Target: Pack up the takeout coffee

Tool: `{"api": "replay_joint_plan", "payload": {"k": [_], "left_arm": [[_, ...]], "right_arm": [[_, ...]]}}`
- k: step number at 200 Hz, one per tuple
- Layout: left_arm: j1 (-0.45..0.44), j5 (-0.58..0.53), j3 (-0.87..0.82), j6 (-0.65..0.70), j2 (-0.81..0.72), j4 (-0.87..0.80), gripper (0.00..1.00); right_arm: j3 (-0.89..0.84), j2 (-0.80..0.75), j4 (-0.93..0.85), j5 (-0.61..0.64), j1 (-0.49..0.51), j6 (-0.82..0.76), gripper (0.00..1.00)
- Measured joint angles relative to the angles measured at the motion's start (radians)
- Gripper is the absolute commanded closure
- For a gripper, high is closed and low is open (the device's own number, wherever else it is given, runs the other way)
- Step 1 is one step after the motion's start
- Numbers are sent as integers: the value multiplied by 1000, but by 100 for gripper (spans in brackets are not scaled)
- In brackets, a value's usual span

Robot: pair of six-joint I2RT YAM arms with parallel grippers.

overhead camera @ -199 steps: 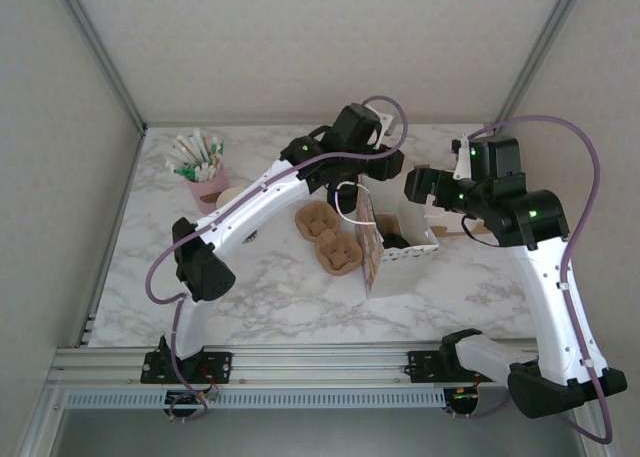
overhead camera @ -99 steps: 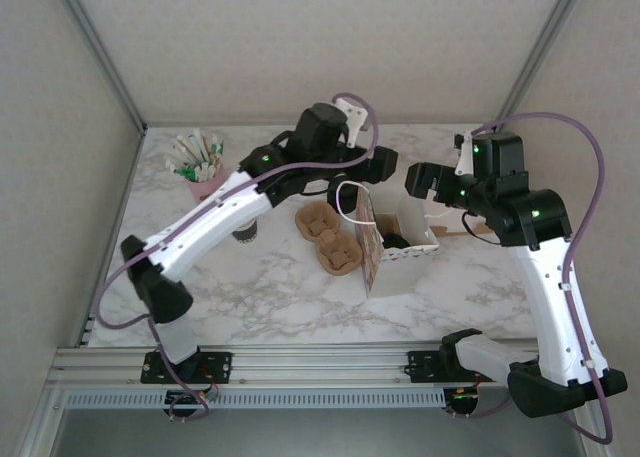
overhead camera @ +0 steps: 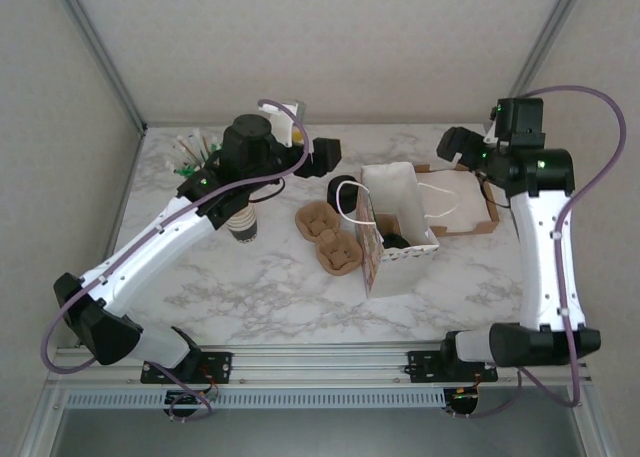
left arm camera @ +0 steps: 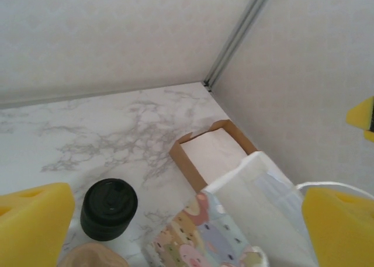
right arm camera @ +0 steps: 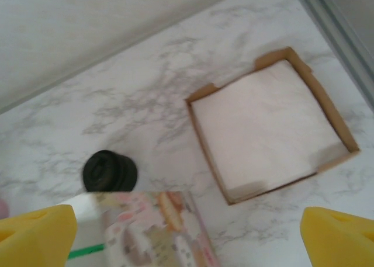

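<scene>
While the coffee (overhead camera: pixel 397 242) sits low in the open bag (overhead camera: pixel 392 189) on the counter (overhead camera: pixel 250 277), black lid up against spills, left pincer (overhead camera: pixel 322 155) hangs spread and empty nearby; right pincer (overhead camera: pixel 455 142), equally spread, hovers by the tray (overhead camera: pixel 468 205).

marble table (overhead camera: pixel 260 287) | beige wall panels (overhead camera: pixel 320 47) | grey corner posts (overhead camera: pixel 98 52), probably aluminium | light even

A white paper bag (overhead camera: pixel 372 249) with a cartoon-printed side stands open on the marble bench (overhead camera: pixel 280 287). A short black cylinder (left arm camera: pixel 108 208) sits just to its left, at the bag's far corner. One brown moulded pulp carrier lies left of the bag, closer to the front. To the bag's right, just beside it, lies a shallow cardboard tray (right arm camera: pixel 269 59) lined with white paper. Far left of the bag stands a bunch of white and green sticks (overhead camera: pixel 190 157).
</scene>
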Motion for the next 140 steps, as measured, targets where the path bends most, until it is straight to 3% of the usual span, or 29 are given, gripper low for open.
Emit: {"api": "replay_joint_plan", "payload": {"k": [29, 47, 87, 140], "left_arm": [[80, 74, -71, -44, 1, 34, 0], [119, 115, -89, -66, 8, 50, 0], [170, 170, -92, -93, 52, 94, 0], [188, 216, -95, -101, 137, 129, 0]], "right_arm": [[-22, 73, 14, -43, -119, -5, 6], [-55, 99, 27, -47, -156, -6, 15], [-110, 221, 75, -69, -164, -6, 34], [-152, 375, 131, -72, -153, -3, 44]]}}
